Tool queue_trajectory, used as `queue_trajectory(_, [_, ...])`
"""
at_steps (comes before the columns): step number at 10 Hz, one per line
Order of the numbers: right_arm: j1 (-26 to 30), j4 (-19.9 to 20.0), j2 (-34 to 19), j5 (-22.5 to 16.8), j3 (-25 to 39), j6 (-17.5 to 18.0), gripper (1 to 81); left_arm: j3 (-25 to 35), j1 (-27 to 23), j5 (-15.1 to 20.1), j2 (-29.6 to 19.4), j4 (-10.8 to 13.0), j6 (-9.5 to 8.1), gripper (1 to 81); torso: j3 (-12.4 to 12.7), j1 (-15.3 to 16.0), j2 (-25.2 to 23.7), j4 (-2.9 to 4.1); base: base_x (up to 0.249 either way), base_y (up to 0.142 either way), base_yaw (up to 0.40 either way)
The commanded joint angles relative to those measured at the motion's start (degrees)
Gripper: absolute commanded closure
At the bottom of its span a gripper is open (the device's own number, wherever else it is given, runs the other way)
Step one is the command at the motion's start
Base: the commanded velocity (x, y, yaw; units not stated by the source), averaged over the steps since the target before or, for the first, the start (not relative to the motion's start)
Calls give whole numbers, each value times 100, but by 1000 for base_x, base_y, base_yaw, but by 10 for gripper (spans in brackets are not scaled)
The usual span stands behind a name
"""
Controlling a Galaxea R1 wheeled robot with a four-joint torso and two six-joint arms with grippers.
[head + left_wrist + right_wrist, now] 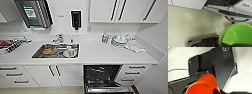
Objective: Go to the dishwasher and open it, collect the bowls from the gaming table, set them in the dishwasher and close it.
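Note:
The dishwasher point(102, 76) stands open under the white counter. Its dark interior with racks shows, and its door point(108, 90) is folded down toward me. In the left wrist view a bright green bowl point(236, 34) hangs above the beige floor, close to the lowered door edge point(233, 11). My left gripper point(221, 44) is shut on the bowl's rim. In the right wrist view my right gripper point(218, 90) is shut on an orange cup point(203, 84). The gaming table is out of view.
A steel sink point(57, 51) holding dishes is set in the counter point(100, 53), left of the dishwasher. Stacked dishes and a cloth point(123, 42) lie at the counter's right. White cabinets and drawers point(132, 73) flank the dishwasher. A wall point(160, 75) closes the right side.

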Motion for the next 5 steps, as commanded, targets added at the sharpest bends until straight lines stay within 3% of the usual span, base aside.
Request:
queue_trajectory(1, [202,41,-215,-386,147,5,811,322,-1292,935,-166,-207,-1,811,-2,0,0,0,0,0,0])
queue_trajectory(5, [238,41,-189,-395,156,5,811,243,-1882,1085,222,-313,-1,811,2,2,2,0,0,0,0])
